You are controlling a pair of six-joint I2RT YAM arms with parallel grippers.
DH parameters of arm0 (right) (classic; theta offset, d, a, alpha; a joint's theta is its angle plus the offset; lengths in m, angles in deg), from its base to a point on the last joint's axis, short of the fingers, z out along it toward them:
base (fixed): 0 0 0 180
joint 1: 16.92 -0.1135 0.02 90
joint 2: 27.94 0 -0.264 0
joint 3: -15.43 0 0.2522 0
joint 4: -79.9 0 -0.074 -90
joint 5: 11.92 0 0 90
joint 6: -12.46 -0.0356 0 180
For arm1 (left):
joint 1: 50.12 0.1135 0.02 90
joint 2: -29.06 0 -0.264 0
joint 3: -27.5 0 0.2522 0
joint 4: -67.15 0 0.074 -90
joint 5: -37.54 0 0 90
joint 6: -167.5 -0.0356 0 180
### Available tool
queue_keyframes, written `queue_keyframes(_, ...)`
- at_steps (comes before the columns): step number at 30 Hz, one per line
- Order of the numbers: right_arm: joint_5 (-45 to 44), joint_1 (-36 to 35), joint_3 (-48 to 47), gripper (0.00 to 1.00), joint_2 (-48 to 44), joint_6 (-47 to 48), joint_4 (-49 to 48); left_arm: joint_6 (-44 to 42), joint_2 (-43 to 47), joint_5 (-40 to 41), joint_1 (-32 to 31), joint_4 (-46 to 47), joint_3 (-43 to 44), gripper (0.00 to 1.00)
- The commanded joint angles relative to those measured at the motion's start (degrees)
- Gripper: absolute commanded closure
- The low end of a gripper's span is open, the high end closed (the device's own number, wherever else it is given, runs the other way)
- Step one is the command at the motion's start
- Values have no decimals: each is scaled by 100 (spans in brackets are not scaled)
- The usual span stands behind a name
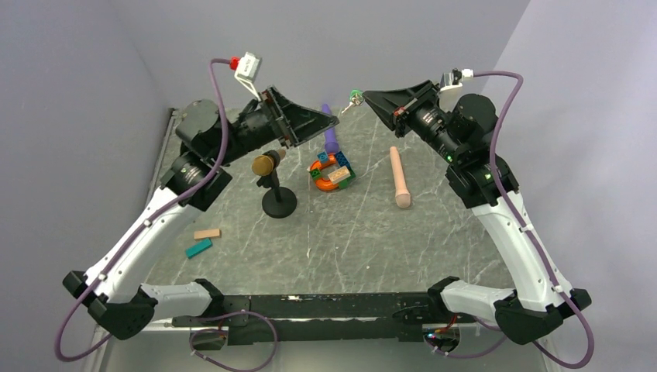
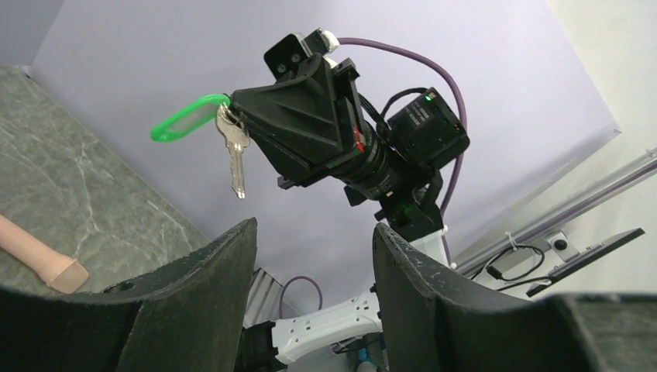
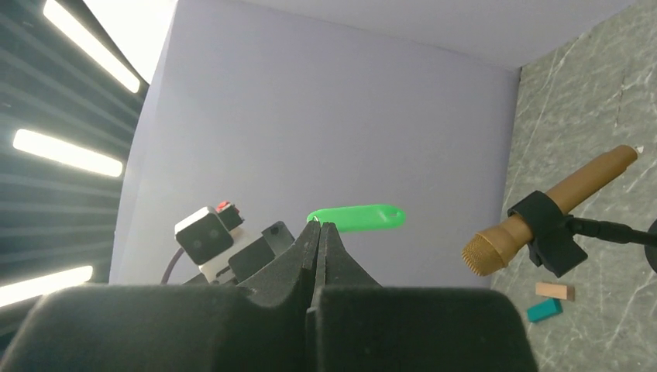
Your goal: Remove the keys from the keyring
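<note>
Table (image 1: 465, 232) with grey marble look, both arms raised over the far half. Far left on the surface: tan block (image 1: 207, 233) and teal block (image 1: 198, 248), just beside each other, well apart from everything else; both also show low in the right wrist view.

Left gripper (image 1: 333, 118) is up in the air, pointing right toward the other arm. Its fingers stand fairly wide apart, nothing between them; in its own wrist view the gap frames the right arm. It sits near the key bunch, not touching it.

Below it is the microphone (image 1: 267, 164), gold head, tilted on a black stand with a round base (image 1: 279, 205). Right of that is a toy cluster (image 1: 331, 172), orange, blue and green pieces packed together, with a purple piece (image 1: 331, 136) just behind it.

Key bunch hangs in the air between the two grippers, above the far part of the table. Green tag (image 2: 184, 120) sticks out sideways, the silver key (image 2: 236, 159) dangles straight down, and the keyring (image 2: 224, 112) is mostly hidden at the fingertips.

Right gripper (image 1: 370, 96) points left, with fingers pressed together and clamped on the keyring end; the tag pokes out past its tips in the right wrist view.

Peach cylinder (image 1: 400, 178) lies on the table below the right gripper, touching nothing.
</note>
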Motion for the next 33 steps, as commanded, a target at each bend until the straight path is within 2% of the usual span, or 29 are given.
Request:
queue_keyframes(1, 67, -17, -44, 100, -194, -89, -486, -331, -141, 377, -183, 182, 360, 39)
queue_keyframes(12, 299, -62, -81, 100, -220, 117, -596, -514, -621, 371, -208, 248, 847, 46)
queue_keyframes(23, 429, -77, 36, 100, -210, 149, -947, -456, -1015, 141, -244, 238, 1144, 58)
queue_keyframes(33, 511, -78, 91, 100, -156, 201, -1064, -463, -1152, 65, -239, 272, 1292, 62)
